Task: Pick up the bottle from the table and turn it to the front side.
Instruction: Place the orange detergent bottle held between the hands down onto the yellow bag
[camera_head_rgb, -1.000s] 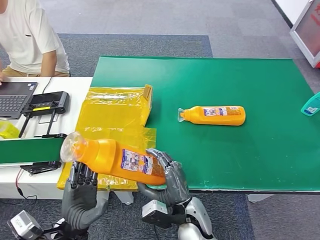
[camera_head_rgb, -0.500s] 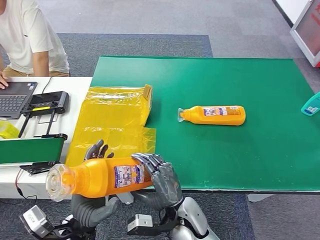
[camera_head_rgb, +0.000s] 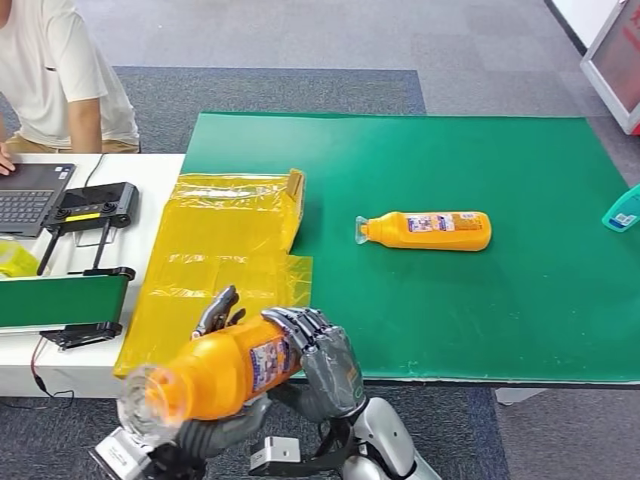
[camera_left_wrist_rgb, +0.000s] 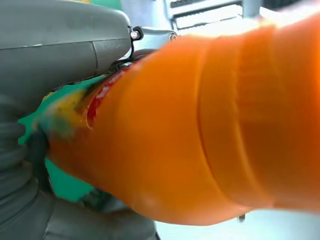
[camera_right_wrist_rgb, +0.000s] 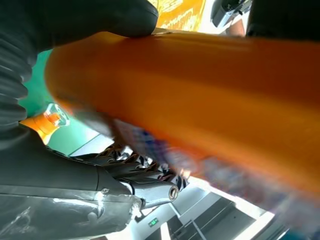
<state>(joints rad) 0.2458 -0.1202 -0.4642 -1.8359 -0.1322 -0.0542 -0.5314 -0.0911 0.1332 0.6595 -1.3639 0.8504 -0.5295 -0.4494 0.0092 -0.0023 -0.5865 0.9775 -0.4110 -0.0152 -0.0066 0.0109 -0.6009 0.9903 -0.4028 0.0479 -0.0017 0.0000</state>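
1. Grey carpet surrounds a green table (camera_head_rgb: 528, 330); a white desk at its left edge carries a laptop (camera_head_rgb: 30, 195), with a person (camera_head_rgb: 56, 75) seated behind it
2. I have the held bottle (camera_head_rgb: 219, 372) lifted off the table, just past the front edge near the front-left corner, lying roughly level with its clear cap toward the camera and tilted low
3. My right hand (camera_head_rgb: 324, 360) grasps the base end, fingers wrapped over the top; my left hand (camera_head_rgb: 215, 318) cups the body from beneath and behind, fingers curled up around it, so both are grasping it
4. One label (camera_head_rgb: 268, 357) shows on the upper side, partly under my right fingers; I can't tell if it is the front face
5. I judge the bottle rigid, smooth plastic, moderately heavy if full, and likely to slip while rolled. Gripping the straight body beats the tapered neck
6. Yellow plastic sheeting (camera_head_rgb: 226, 240) covers the table's left edge, and a second orange bottle (camera_head_rgb: 426, 230) lies on its side mid-table, well apart
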